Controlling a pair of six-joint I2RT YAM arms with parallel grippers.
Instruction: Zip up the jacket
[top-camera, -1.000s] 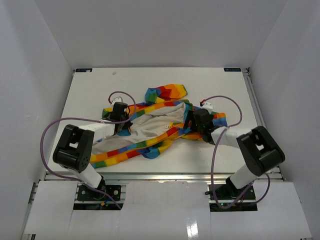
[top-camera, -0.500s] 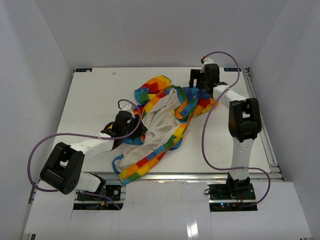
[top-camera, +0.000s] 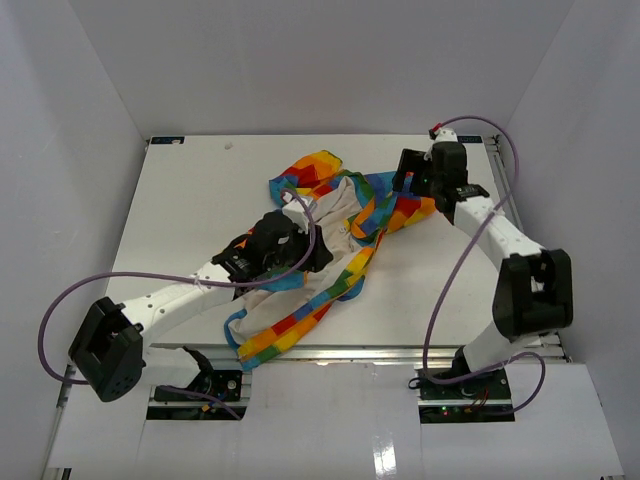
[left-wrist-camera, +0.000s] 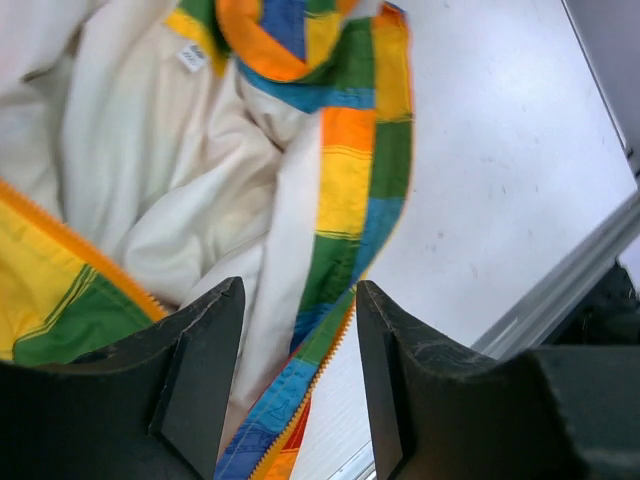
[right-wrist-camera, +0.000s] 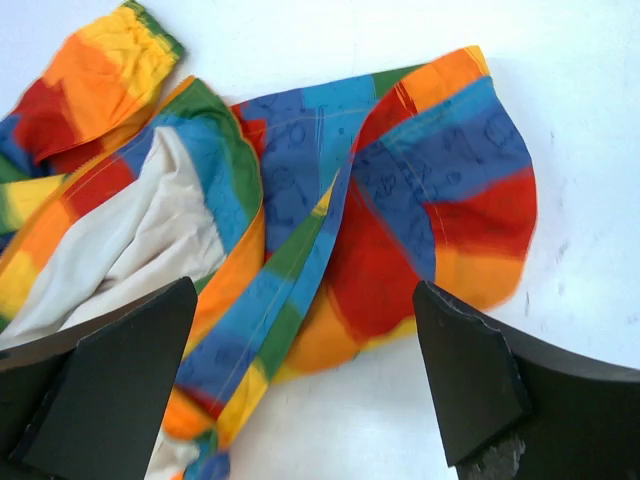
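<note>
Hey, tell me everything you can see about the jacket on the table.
The jacket is small, soft fabric in red, orange, yellow, green and blue patchwork, with white lining and a yellow zipper. It lies crumpled and unzipped, lining up, on the white table. The left end effector and right end effector hang open over it, gripping nothing.

Rainbow patchwork jacket (top-camera: 335, 225) lies crumpled mid-table, unzipped, white lining up, yellow zipper (left-wrist-camera: 85, 250) edges apart.
</note>
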